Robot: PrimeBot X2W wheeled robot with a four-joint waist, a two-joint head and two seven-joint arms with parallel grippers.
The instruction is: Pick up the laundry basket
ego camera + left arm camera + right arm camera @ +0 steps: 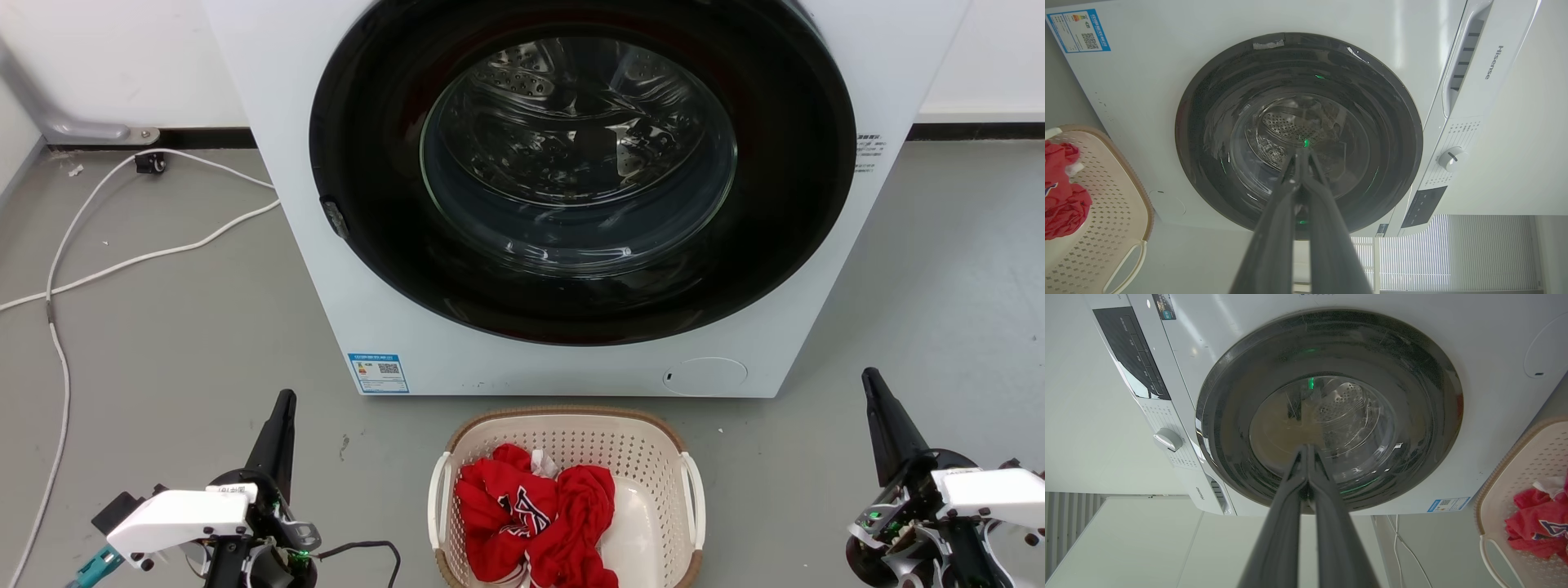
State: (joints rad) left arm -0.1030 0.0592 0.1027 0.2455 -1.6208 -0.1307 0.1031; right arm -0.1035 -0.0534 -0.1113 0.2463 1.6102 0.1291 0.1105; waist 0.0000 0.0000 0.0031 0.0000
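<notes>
While both arms sit low at either side of the head view, the laundry basket [649, 457] stands on the grey floor [163, 343] midway between them. It is just in front of the washing machine [392, 327], apparently with a strip of floor between. Contents: a crumpled red garment [531, 506], heaped toward the basket's left half.

Left gripper [284, 408]: fingers pressed together, nothing held. The left wrist view confirms it, the two dark fingers meeting in front of the machine's porthole door [1298, 102]. Right gripper [875, 392]: likewise drawn to a point and empty, and the right wrist view agrees.

Key relation: the basket lies inboard of each gripper, to the right of the left one and to the left of the right one. Its far rim is about level with the fingertips. Both sets of fingers point toward the machine, past the basket rather than at it.

The left loop handle [438, 498] faces the left gripper and the right loop handle [695, 500] faces the right. The gaps look about equal; the left is perhaps marginally nearer, not a difference to rely on. The basket's near end is cut off by the frame, so its long axis is uncertain; it seems to run from left to right.

Judgement: approach not begun. Each gripper would need to open and swing inward to its own handle. A two-sided lift should keep the load level.
</notes>
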